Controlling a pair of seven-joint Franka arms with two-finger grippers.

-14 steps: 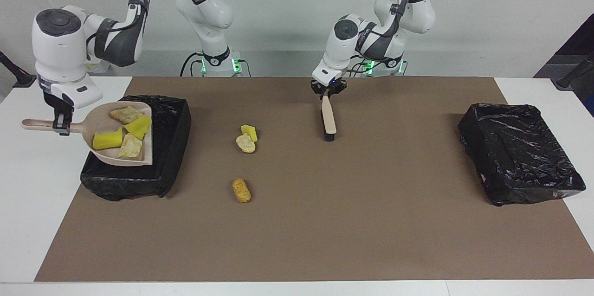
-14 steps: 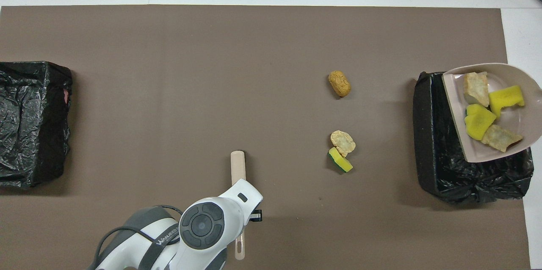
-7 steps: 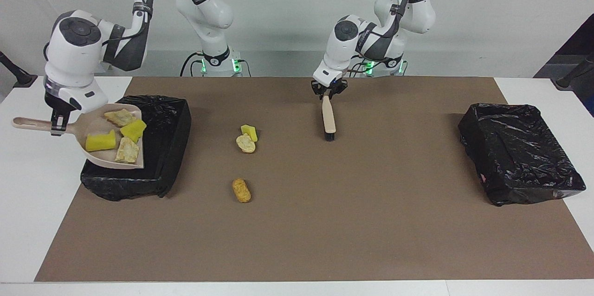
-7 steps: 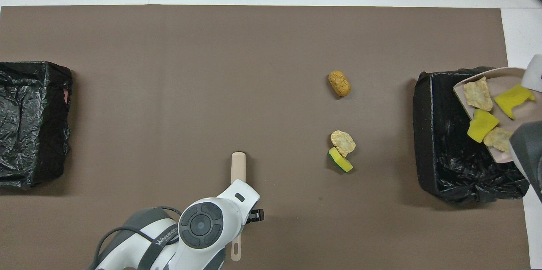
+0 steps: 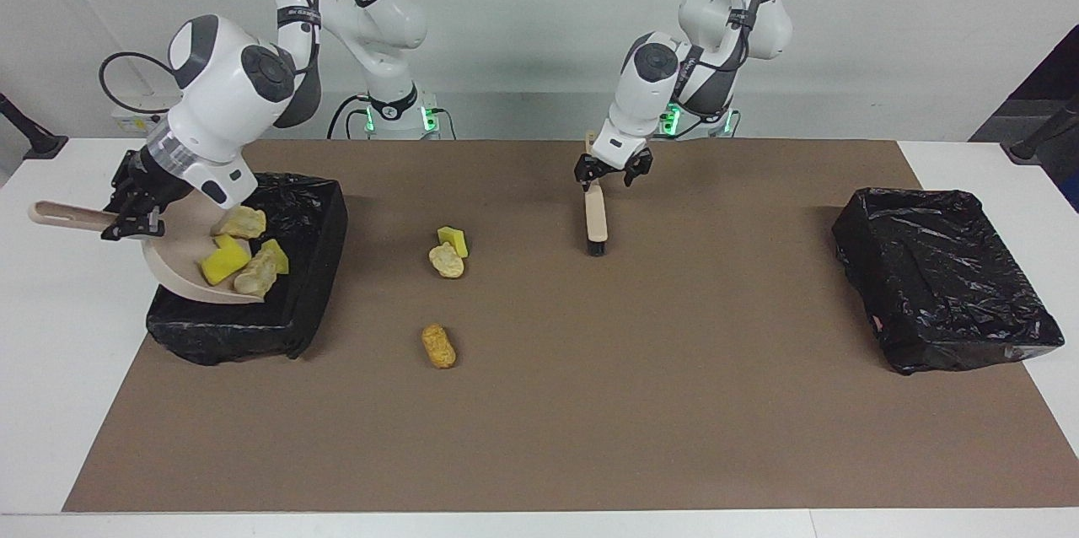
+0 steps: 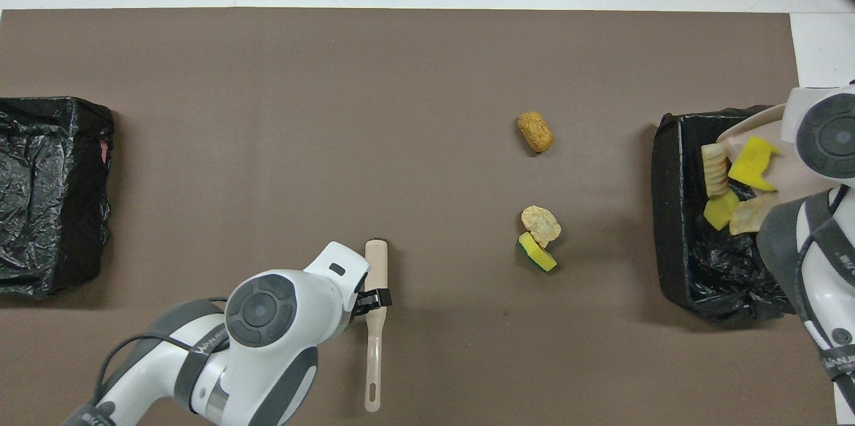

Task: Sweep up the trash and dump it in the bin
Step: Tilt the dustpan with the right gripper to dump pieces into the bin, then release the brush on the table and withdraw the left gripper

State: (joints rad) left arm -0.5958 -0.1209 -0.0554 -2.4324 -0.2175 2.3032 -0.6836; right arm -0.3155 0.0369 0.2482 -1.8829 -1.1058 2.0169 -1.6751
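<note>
Dustpan (image 5: 181, 268) tipped over bin (image 5: 295, 327), scraps (image 5: 244, 264) sliding.
Right gripper (image 5: 126, 213) pinches its handle; left gripper (image 5: 611, 171) spread above brush (image 5: 597, 222).

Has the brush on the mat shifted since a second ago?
No. The brush lies where it did on the mat, head pointing away from the robots; only the left hand has let go and risen.

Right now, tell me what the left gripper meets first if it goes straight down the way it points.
Most likely the brush handle, lying directly under the open left gripper; the gap is hard to judge.
</note>
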